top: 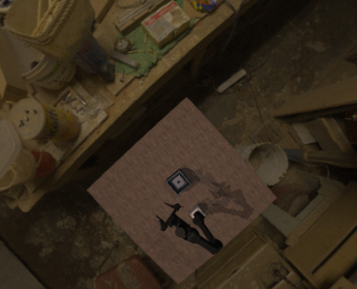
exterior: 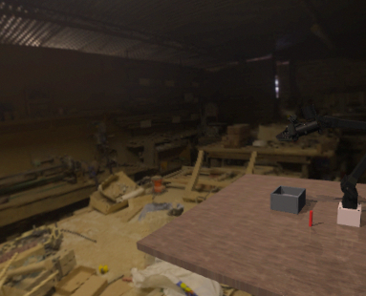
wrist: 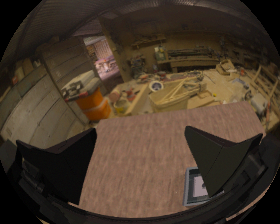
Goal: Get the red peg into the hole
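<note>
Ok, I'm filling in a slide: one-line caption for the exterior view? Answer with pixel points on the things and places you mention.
The open gripper (top: 168, 214) (exterior: 286, 128) (wrist: 141, 145) hangs high above the table (top: 140, 172) (exterior: 215, 239) (wrist: 136, 165); the red peg (exterior: 311, 219) stands beside the open grey box (top: 178, 182) (exterior: 286, 203) (wrist: 188, 187).

Cluttered woodworking workshop, workbench (top: 86, 144) with tubs, timber offcuts, sawdust-coloured floor (exterior: 93, 234)

Top view: lidded tub (top: 2, 151), at nine o'clock; red-and-cream carton (top: 166, 22), at twelve; round pail (top: 268, 164), at three.
</note>
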You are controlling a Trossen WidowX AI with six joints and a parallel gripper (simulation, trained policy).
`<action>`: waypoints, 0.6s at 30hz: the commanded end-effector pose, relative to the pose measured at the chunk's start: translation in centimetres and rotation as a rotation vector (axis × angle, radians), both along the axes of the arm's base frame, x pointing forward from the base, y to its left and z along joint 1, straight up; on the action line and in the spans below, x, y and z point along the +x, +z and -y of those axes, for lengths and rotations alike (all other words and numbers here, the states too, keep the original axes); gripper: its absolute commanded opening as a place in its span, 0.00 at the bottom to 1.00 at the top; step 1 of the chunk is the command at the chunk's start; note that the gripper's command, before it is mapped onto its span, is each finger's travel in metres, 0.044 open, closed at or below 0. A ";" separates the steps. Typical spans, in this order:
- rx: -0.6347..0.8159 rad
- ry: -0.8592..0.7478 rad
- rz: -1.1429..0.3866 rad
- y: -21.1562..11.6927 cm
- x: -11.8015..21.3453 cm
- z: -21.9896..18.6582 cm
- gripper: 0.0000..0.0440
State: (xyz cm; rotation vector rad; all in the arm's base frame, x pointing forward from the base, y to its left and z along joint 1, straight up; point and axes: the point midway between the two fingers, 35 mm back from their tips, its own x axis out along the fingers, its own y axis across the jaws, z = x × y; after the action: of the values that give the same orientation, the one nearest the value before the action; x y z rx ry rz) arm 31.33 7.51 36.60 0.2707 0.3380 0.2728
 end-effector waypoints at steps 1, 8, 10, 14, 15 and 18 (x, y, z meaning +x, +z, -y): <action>0.039 -0.025 -0.126 -3.0 0.0 -0.6 1.00; 0.095 -0.078 -0.350 -8.1 -0.9 -1.8 1.00; 0.107 -0.097 -0.414 -9.5 -1.3 -2.1 1.00; 0.124 -0.143 -0.541 -12.3 -2.3 -2.7 1.00; 0.127 -0.155 -0.572 -13.0 -2.6 -2.8 1.00; 0.133 -0.197 -0.665 -14.9 -3.7 -3.2 1.00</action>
State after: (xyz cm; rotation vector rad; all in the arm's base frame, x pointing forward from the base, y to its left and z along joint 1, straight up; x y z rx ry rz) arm 28.61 10.48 23.69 0.5021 0.8667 0.0608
